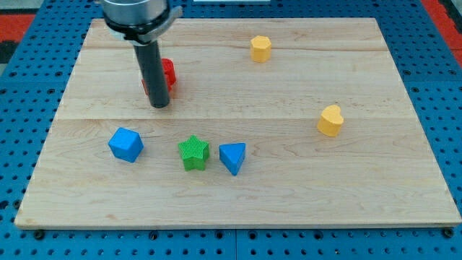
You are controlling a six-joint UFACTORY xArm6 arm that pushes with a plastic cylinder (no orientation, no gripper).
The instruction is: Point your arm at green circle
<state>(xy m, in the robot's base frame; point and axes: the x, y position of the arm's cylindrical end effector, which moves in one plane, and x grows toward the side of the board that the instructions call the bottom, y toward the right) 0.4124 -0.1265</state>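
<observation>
No green circle shows in the camera view; the only green block is a green star (193,152) at the lower middle of the wooden board (289,195). My tip (159,105) rests on the board just in front of a red block (166,76), which the rod partly hides. The tip is above and left of the green star, well apart from it. A blue cube (125,144) lies to the star's left and a blue triangle (233,157) just to its right.
A yellow hexagon (260,48) sits near the view's top. A yellow heart (330,120) sits at the right. Blue pegboard surrounds the board.
</observation>
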